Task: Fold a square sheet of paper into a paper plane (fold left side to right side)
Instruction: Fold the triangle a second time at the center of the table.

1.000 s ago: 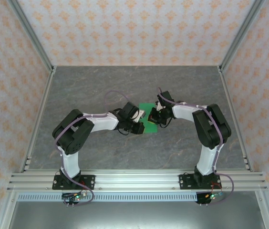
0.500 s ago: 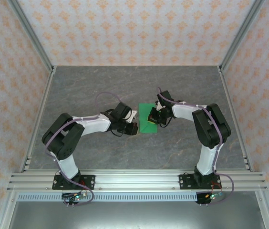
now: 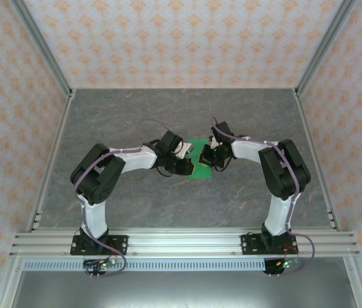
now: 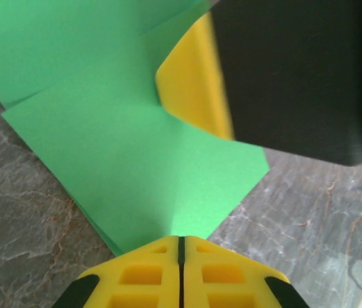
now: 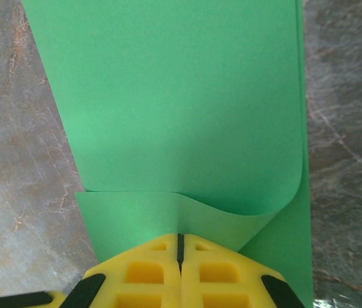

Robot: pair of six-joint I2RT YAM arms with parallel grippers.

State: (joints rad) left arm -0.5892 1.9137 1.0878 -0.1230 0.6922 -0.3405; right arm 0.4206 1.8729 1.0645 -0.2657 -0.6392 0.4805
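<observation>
The square sheet of paper (image 3: 201,173) lies in the middle of the grey surface (image 3: 123,115), between the two arms. It is bright green. It is not one flat layer: in the right wrist view one layer of paper (image 5: 181,115) lies over another, and the edge of the top layer curls up in a soft wave. So I think a fold is made but not pressed flat, and it is not a plane yet.

The right hand (image 5: 180,247) comes at the paper from the right side (image 3: 205,157). It is closed, its two yellow fingers tight together, with the tips right at the curled edge. I cannot tell if it pinches a thin layer or just pushes down. I think it is there so the paper does not slide.

The left hand (image 4: 181,247) comes from the left side (image 3: 189,168). It is closed too, and its tips sit at a corner of the paper. I cannot tell if it has hold of that corner. Ahead of it, one yellow finger (image 4: 194,90) of the right hand touches the paper where it bends up. Closed fingers make a blunt tip, so I think this hand is placed to rub the fold flat while the other one holds the sheet in place.
</observation>
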